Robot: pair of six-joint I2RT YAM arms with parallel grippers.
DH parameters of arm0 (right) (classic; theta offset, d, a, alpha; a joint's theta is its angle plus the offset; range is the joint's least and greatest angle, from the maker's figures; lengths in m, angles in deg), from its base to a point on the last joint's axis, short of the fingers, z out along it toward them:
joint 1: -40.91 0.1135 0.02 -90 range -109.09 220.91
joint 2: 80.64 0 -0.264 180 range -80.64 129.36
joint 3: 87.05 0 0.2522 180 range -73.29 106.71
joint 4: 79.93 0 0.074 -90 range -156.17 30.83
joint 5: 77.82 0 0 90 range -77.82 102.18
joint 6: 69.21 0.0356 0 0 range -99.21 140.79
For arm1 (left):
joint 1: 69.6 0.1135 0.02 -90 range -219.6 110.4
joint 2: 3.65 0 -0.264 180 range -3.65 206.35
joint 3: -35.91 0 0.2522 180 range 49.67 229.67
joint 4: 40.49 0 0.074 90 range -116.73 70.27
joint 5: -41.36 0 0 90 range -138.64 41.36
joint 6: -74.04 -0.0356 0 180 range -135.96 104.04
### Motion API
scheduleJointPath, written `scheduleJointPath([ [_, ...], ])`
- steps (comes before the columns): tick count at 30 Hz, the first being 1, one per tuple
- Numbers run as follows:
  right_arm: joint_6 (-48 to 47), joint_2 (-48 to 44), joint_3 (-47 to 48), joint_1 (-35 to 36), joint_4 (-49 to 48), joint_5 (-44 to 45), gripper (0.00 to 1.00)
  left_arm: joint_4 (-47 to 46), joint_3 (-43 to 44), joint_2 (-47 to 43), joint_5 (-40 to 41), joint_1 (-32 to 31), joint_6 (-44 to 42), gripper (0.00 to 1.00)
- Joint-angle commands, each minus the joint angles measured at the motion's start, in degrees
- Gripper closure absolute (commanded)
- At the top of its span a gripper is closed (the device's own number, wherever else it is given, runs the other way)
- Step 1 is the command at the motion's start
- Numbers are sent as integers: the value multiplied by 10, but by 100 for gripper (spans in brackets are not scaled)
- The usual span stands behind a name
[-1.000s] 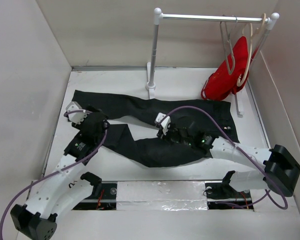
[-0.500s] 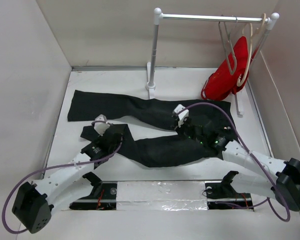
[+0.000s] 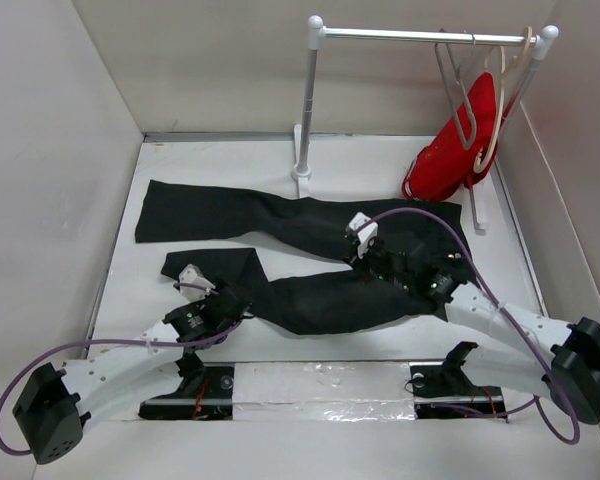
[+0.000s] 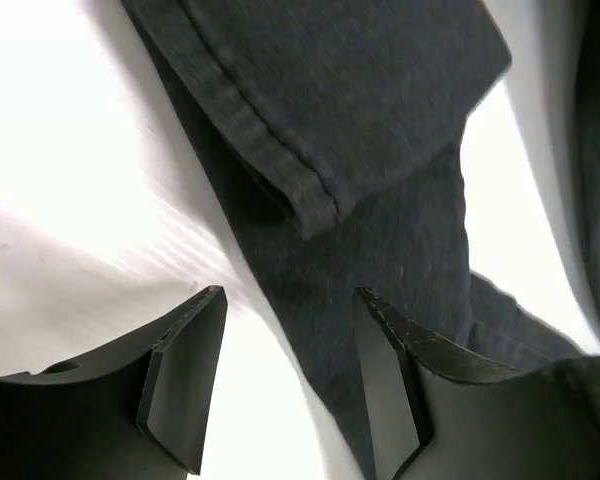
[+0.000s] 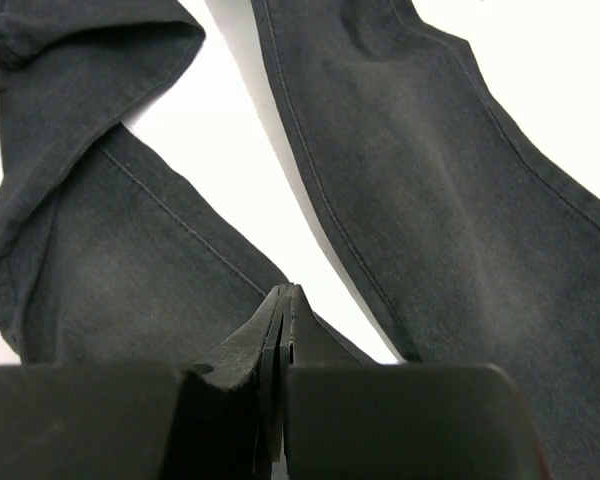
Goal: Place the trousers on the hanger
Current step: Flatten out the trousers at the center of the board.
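Trousers [image 3: 270, 212], one black pair with two long legs, lie flat on the white table [image 3: 380, 165] in the top view. Two hangers hang on the one rail [image 3: 420, 35]: the thin grey hanger [image 3: 448, 80], bare, and a beige hanger [image 3: 496, 135] with one red cloth [image 3: 445, 160].

In the left wrist view, the left gripper [image 4: 290, 300] has its two fingers wide apart above a folded leg end.

In the right wrist view, the right gripper [image 5: 283, 292] has its fingers pressed together where the two legs split. It may nip a bit of cloth, but that is hard to tell.

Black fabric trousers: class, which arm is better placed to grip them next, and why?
Probably left. The left claw is open with the edge of the black fabric trousers between its fingers; the right claw is shut.
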Motion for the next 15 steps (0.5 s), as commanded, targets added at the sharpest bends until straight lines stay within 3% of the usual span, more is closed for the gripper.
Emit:
scheduleJointPath([
  [1, 4, -17, -4, 2, -15, -17, 100, 9, 1, 5, 100, -2, 95, 51],
  [4, 7, -22, -6, 2, -7, -17, 100, -14, -2, 24, 132, 12, 98, 53],
  [9, 8, -25, -16, 2, -1, -17, 99, -121, -19, 35, 120, 62, 4, 55],
  [15, 8, -36, -28, 2, 0, -12, 99, -144, -17, 30, 127, 97, -53, 60],
])
